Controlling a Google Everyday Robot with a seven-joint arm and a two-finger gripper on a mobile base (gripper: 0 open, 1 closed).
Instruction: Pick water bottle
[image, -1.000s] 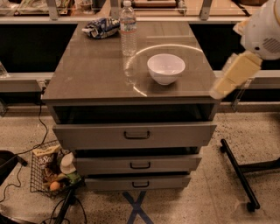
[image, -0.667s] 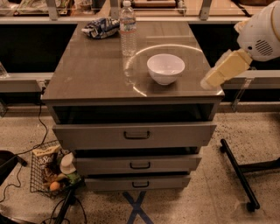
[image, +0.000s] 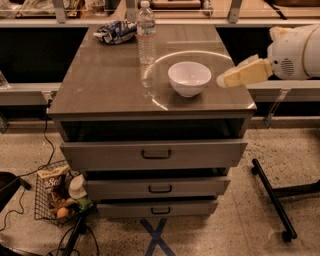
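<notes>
The water bottle (image: 146, 34), clear and ribbed with a white cap, stands upright near the back middle of the grey cabinet top (image: 105, 85). A round white bowl (image: 189, 78) sits to its right and nearer the front. My gripper (image: 224, 79) reaches in from the right on a white arm, its pale tip just over the cabinet's right edge, right of the bowl and well apart from the bottle.
A crumpled blue-and-white bag (image: 115, 31) lies left of the bottle at the back. The cabinet has three drawers (image: 156, 154) below. A wire basket of snacks (image: 59, 196) sits on the floor at left. A black stand leg (image: 272, 197) lies at right.
My gripper has swung left and toward the back, from beside the cabinet's right front corner to over its right edge near the bowl. Bottle and bowl have not moved.
</notes>
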